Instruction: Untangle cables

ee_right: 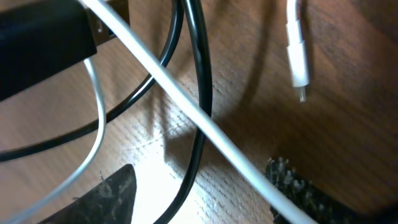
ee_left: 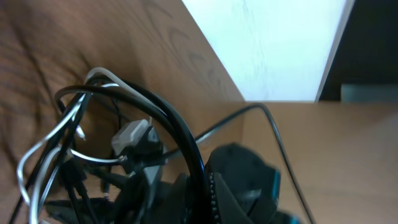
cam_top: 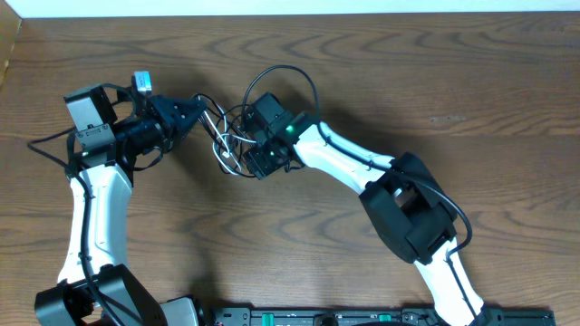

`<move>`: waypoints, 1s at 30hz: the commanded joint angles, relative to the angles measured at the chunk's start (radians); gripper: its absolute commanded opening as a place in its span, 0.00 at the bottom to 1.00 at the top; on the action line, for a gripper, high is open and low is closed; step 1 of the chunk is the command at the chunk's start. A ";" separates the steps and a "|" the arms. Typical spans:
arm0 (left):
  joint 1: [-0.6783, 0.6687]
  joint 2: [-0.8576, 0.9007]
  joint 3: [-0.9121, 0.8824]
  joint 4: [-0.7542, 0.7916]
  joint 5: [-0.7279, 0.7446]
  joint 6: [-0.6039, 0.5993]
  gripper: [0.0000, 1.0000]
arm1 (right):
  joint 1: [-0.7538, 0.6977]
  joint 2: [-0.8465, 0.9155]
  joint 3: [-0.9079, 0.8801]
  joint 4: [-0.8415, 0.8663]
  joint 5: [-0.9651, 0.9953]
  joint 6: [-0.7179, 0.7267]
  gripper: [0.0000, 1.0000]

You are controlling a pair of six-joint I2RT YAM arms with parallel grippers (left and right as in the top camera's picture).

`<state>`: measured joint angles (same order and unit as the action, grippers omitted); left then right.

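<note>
1. Location. The cables hung knotted from the left fingers above the table (cam_top: 408,72), at about 11 o'clock from its centre in the overhead view. The black cord (cam_top: 292,72) looped out toward 12 o'clock. The white cord (cam_top: 225,152) coiled at the knot's 7 o'clock side.

2. Fingers. The left fingers (cam_top: 201,110) came in from 9 o'clock and were pressed together at the knot. A cord was pinched between them. The right fingers (ee_right: 112,199) came in from 4 o'clock and stood apart. The white cord ran across the gap between them, unclamped.

3. Handling. I judged both cords light, limp and smooth-jacketed. They were likely to slip through a loose pinch and to tighten the knot if pulled hard. The best hold looked to be a free end: the white plug (ee_right: 298,62) lay clear at 1 o'clock in the right wrist view. Its small tip seemed fragile, so I would take the jacket just behind it.

4. Surroundings. The table was dark wood grain, flat and matte. A white panel (ee_left: 267,43) bordered its far edge.
</note>
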<state>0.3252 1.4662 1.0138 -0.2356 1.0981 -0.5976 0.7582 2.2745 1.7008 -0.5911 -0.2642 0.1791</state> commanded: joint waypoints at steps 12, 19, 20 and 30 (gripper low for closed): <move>-0.034 0.004 0.004 -0.022 0.046 0.264 0.08 | -0.182 0.016 -0.011 -0.031 -0.432 -0.003 0.75; -0.101 0.004 0.005 -0.053 -0.022 0.207 0.08 | -0.219 0.016 -0.022 -0.051 -0.431 -0.017 0.76; -0.115 0.004 0.005 -0.071 -0.061 0.163 0.08 | -0.220 0.016 -0.022 -0.052 -0.431 -0.017 0.76; -0.187 0.004 0.005 -0.153 -0.352 -0.375 0.08 | -0.239 0.016 -0.022 -0.047 -0.739 -0.097 0.81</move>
<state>0.1379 1.4662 1.0134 -0.3889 0.8555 -0.7494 0.5304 2.2837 1.6867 -0.6380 -0.8410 0.1463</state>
